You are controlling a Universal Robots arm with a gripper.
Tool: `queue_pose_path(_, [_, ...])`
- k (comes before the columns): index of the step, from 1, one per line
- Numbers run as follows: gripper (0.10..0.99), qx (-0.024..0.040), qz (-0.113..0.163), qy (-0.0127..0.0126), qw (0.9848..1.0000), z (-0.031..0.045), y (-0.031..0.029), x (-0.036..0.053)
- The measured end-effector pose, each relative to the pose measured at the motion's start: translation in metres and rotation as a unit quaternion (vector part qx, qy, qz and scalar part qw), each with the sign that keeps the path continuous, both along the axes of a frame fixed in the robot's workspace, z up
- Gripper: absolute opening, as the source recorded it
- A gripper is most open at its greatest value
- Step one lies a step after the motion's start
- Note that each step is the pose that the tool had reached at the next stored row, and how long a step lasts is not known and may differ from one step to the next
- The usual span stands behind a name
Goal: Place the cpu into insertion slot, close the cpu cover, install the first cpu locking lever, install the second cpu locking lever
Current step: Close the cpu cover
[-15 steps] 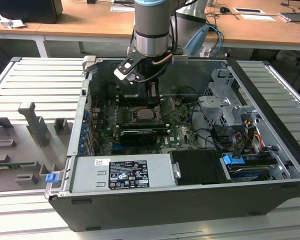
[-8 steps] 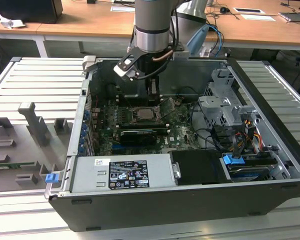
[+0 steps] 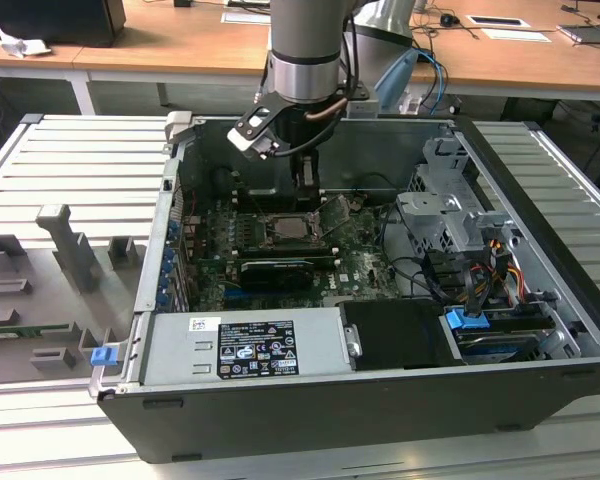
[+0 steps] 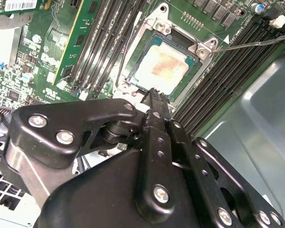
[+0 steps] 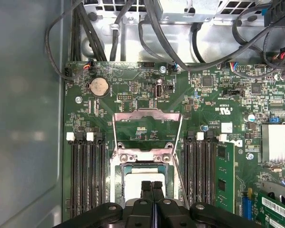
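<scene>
The small silver-beige square cpu (image 4: 161, 66) sat in the dark metal-framed insertion slot (image 4: 156, 23) amid the green circuit board (image 5: 218, 99), but the silvery hinged cpu cover (image 5: 147, 114) stood open, a thin wire locking lever (image 4: 256, 42) seemingly unlatched, and the black gripper (image 4: 154, 92), fingers pressed together and empty, hung over the cpu's edge.

You see a cpu (image 4: 160, 69) whose metal face is dull beige and stained, a cpu cover (image 5: 147, 113) of bright silvery sheet metal, a glossy green circuit board (image 5: 133, 95) — and a smooth, matt black gripper (image 4: 154, 93) with shiny screw heads.
</scene>
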State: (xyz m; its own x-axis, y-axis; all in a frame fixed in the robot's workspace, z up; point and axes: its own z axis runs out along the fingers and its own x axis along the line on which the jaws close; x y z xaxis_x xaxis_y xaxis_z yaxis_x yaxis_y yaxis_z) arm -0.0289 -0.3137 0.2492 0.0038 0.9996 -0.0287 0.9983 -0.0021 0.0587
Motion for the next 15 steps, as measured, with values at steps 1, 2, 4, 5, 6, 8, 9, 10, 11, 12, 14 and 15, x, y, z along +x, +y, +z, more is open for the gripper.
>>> queue_pose_path(1, [0.106,0.0000,0.000,0.0000,1.0000,0.0001,0.0000,0.0006])
queue_pose_path(2, [0.106,0.0000,0.000,0.0000,1.0000,0.0001,0.0000,0.0012])
queue_pose_path(4, [0.106,0.0000,0.000,0.0000,1.0000,0.0001,0.0000,0.0032])
queue_pose_path(5, [0.106,0.0000,0.000,0.0000,1.0000,0.0001,0.0000,0.0039])
queue_pose_path(6, [0.106,0.0000,0.000,0.0000,1.0000,0.0002,0.0000,0.0043])
queue_pose_path(8, [0.106,0.0000,0.000,0.0000,1.0000,0.0006,0.0000,0.0047])
queue_pose_path(9, [0.106,0.0000,0.000,0.0000,1.0000,0.0018,0.0000,0.0047])
queue_pose_path(10, [0.106,0.0000,0.000,0.0000,1.0000,0.0028,0.0000,0.0052])
queue_pose_path(11, [0.106,0.0001,0.000,-0.0001,1.0000,0.0030,0.0001,0.0060])
queue_pose_path(12, [0.106,0.0000,0.000,0.0000,1.0000,0.0032,0.0000,0.0074])
queue_pose_path(14, [0.106,-0.0001,0.000,0.0001,1.0000,0.0039,0.0000,0.0102])
queue_pose_path(15, [0.106,0.0000,0.000,0.0000,1.0000,0.0044,0.0000,0.0103])
